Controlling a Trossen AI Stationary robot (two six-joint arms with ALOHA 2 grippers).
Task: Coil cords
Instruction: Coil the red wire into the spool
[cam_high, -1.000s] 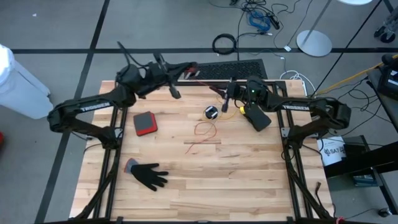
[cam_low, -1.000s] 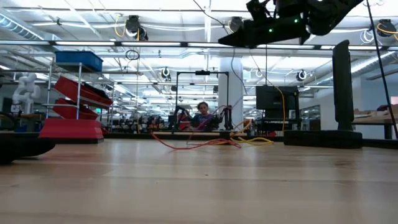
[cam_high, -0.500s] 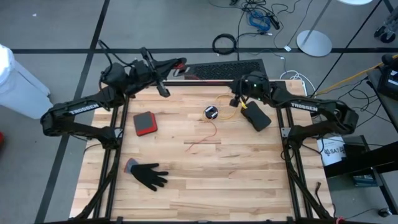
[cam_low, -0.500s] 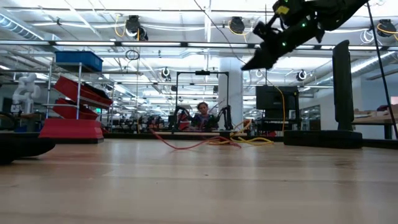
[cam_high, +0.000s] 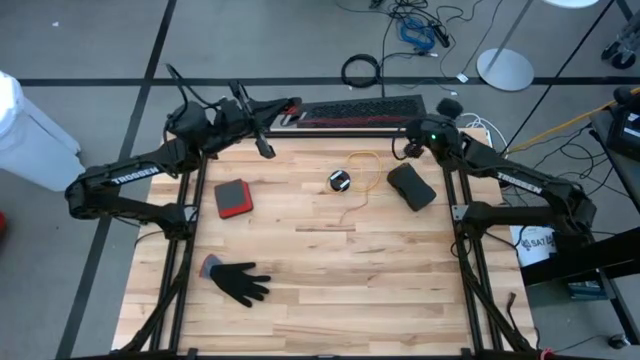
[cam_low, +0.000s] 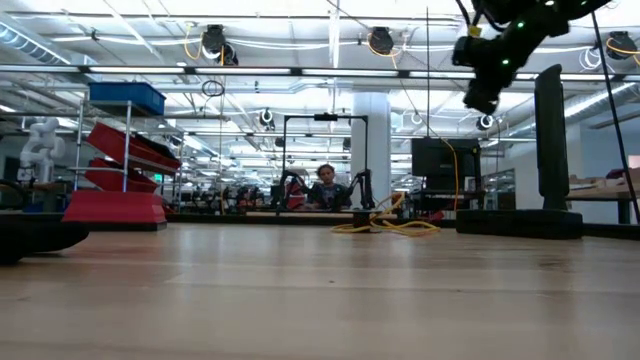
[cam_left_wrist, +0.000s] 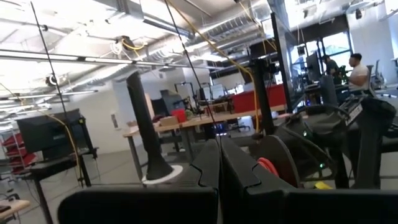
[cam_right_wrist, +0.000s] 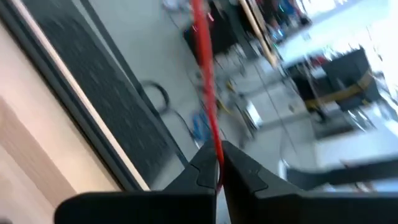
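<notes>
A thin red cord (cam_high: 355, 118) runs in a straight line above the table's far edge, from my left gripper (cam_high: 292, 106) to my right gripper (cam_high: 415, 122). Both grippers are shut and held up off the table. The right wrist view shows the red cord (cam_right_wrist: 205, 74) leaving my right gripper (cam_right_wrist: 217, 165). A yellow cord (cam_high: 362, 170) lies in a loose loop on the wood, also seen in the low view (cam_low: 385, 225). Beside it rests a small black cord bundle (cam_high: 339, 181). My right gripper also shows high in the low view (cam_low: 485, 95). My left gripper (cam_left_wrist: 219, 149) has its fingers shut. The high view shows the red cord's end (cam_high: 296, 108) at its tip, but the wrist view does not show the cord between the fingers. My right gripper pinches the red cord (cam_right_wrist: 216, 158) between its two fingers. The cord runs straight on from them, drawn taut and clear of the table.
A red-and-black pad (cam_high: 233, 198) and a black glove (cam_high: 238, 282) lie on the left half of the table. A black pouch (cam_high: 411, 186) lies under the right arm. A black mat (cam_high: 360, 106) borders the far edge. A person sits far behind (cam_low: 326, 185).
My right gripper has swung from over the table's middle toward the far right corner and turned from pointing left to pointing toward the far side. It has kept its hold on the red cord. The cord's loose loops have left the wood and drawn straight. My left gripper has drifted slightly left.
</notes>
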